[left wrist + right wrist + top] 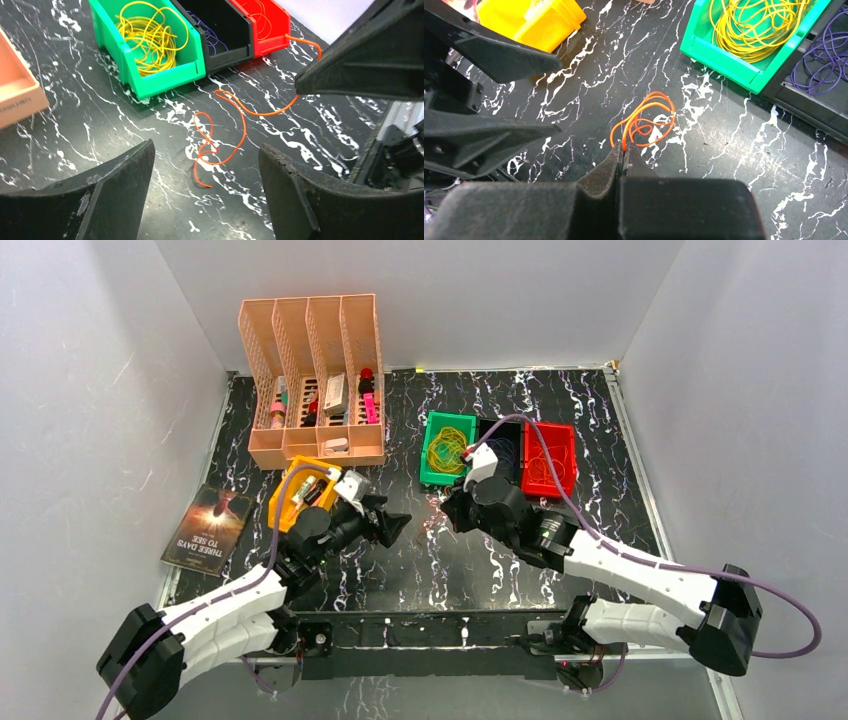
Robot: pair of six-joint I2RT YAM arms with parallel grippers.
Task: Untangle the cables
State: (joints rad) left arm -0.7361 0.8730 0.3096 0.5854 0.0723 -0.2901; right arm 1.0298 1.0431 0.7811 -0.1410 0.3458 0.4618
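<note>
Right gripper [623, 150]: jaws fully closed, pinching a loose orange cable [639, 125]. The rest of that cable hangs in loops above the black marbled table [420, 580], near the front of the green bin [165, 82].

Left gripper [206, 150]: jaws wide apart, gripping nothing, facing the right gripper with the looped cable in view between its fingers.

Sorted stock: yellow cables [147, 37] in the green bin, purple cables [819, 60] in the black bin [230, 52], more orange cables [548, 462] in the red bin [270, 42]. The bins stand side by side. One orange strand shows in front of the red bin's edge; it is part of the gripped cable.
</note>
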